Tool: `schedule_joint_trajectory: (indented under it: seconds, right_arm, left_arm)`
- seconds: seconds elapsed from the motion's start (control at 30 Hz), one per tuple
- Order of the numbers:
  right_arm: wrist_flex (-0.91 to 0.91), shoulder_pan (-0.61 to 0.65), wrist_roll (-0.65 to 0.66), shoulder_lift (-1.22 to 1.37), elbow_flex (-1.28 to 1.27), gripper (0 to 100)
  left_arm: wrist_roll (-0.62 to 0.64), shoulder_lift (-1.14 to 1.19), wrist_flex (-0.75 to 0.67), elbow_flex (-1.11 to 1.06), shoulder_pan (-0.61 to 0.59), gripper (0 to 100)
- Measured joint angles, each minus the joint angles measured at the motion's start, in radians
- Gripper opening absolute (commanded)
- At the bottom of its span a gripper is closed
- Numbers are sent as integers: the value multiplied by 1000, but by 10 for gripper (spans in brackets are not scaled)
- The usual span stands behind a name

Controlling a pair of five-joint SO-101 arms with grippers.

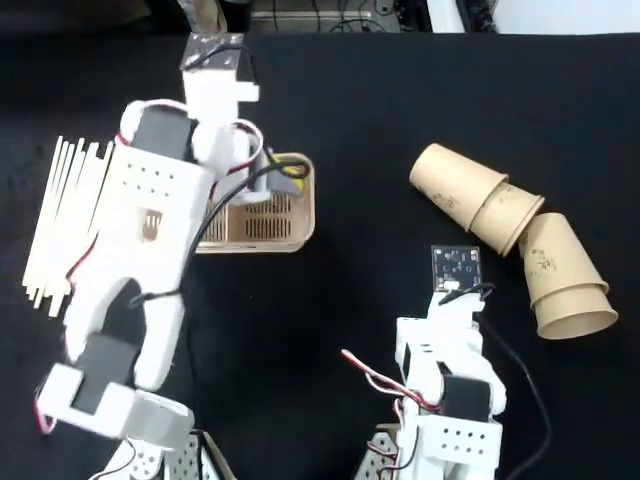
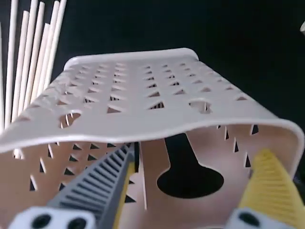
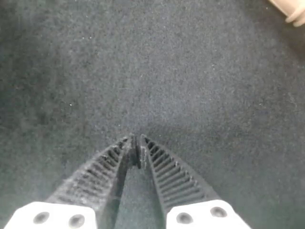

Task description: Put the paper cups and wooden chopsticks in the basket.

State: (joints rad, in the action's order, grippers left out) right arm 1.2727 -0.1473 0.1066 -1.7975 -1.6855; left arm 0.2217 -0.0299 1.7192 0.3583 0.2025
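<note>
Four paper cups lie on their sides at the right, partly nested in two pairs. Several wooden chopsticks (image 1: 70, 215) lie fanned out at the left, also seen in the left wrist view (image 2: 33, 52). The beige perforated basket (image 1: 300, 215) sits between them, under my left arm. My left gripper (image 2: 188, 191) is open at the basket's (image 2: 143, 90) end wall, with its grey finger (image 2: 100, 186) and yellow finger (image 2: 267, 186) either side of the handle cutout. My right gripper (image 3: 138, 143) is shut, empty, low over the cloth.
A black cloth (image 1: 360, 120) covers the whole table. The right arm (image 1: 450, 390) is folded near the front edge, short of the cups. A cup rim (image 3: 295, 12) shows at the corner of the right wrist view. Cables lie beyond the table's far edge.
</note>
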Motion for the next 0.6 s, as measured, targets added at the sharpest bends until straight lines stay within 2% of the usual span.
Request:
schedule_joint_trajectory:
  seconds: [0.23,0.47,0.6]
  right_arm:
    - [0,0,0,0,0,21]
    - [15,0,0,0,0,21]
    - [15,-5,97,0,0,22]
  left_arm:
    - [21,74,34,275,11,373]
    - [21,74,34,368,32,373]
    - [23,71,34,433,-2,373]
